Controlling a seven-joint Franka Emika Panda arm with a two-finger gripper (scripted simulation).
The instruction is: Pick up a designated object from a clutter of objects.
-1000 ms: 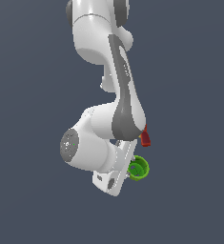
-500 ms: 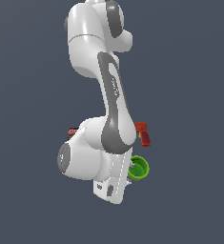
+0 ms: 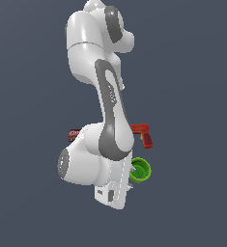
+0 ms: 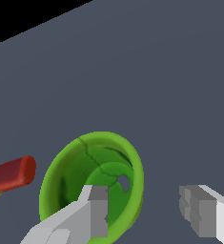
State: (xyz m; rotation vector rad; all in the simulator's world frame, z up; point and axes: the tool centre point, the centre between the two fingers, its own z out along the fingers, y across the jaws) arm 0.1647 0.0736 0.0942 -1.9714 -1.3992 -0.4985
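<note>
The lime-green cup (image 3: 142, 170) stands upright on the grey floor, its hollow inside facing the wrist camera (image 4: 92, 176). My gripper (image 4: 147, 209) is open and straddles the cup's rim: one finger (image 4: 92, 209) is in front of the hollow and the other finger (image 4: 201, 212) is outside the wall. In the exterior view the gripper (image 3: 131, 174) is mostly hidden behind the arm, right beside the cup. The red drill (image 3: 143, 133) lies just beyond the cup and shows in the wrist view (image 4: 11, 174). The blue ball and the screwdriver are hidden.
A brown-red snack packet (image 3: 75, 133) peeks out on the exterior view's left of the arm. My white arm (image 3: 107, 111) covers much of the clutter. The floor is plain dark grey.
The arm has straightened and swung toward the exterior view's left, uncovering the snack packet. The hand has stayed low beside the cup. The cup and the drill have not moved.
</note>
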